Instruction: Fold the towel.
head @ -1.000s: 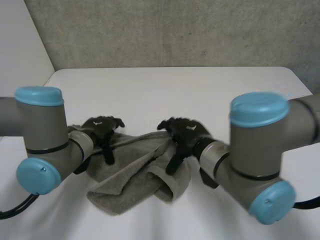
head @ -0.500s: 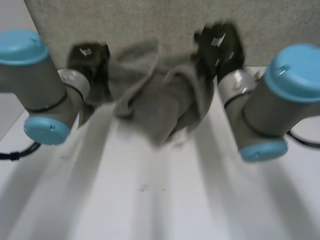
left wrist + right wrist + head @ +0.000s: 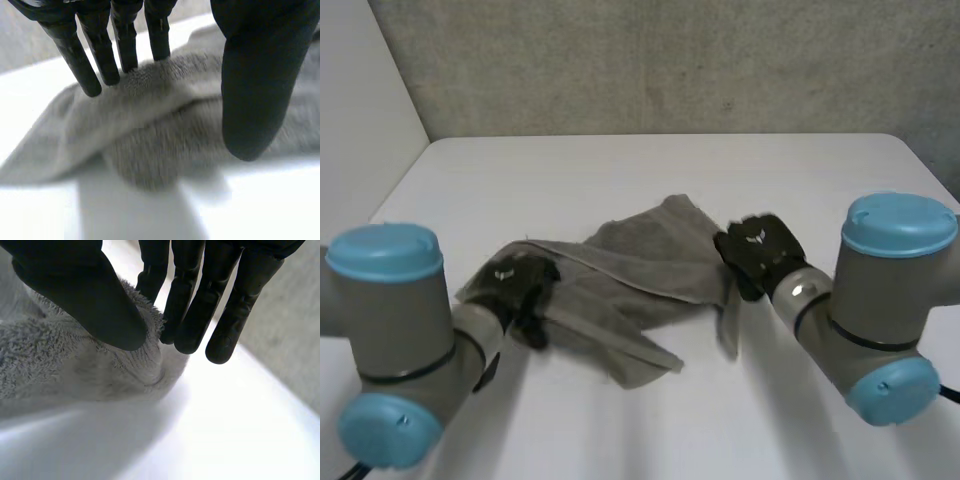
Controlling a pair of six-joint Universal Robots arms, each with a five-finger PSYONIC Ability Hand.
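Left hand [image 3: 515, 290]: It sits at the left end of the towel [image 3: 630, 275]. Its fingers [image 3: 100, 65] lie on top of the cloth. Its thumb [image 3: 250, 100] presses from the other side, so it pinches that end.
Towel: It lies crumpled on the table [image 3: 620, 170], between the two hands. It is not flat and not folded yet.
Right hand [image 3: 757, 252]: It sits at the right end of the towel. It squeezes the edge between its thumb and fingers.
Long way: The towel runs from side to side, from one hand to the other. The left end lies a bit closer to the robot than the right end.
Who is nearer: Both hands touch the towel, one at each end.
Next move: I think the hands need to pull apart, along the long way, to make the towel flat before folding.
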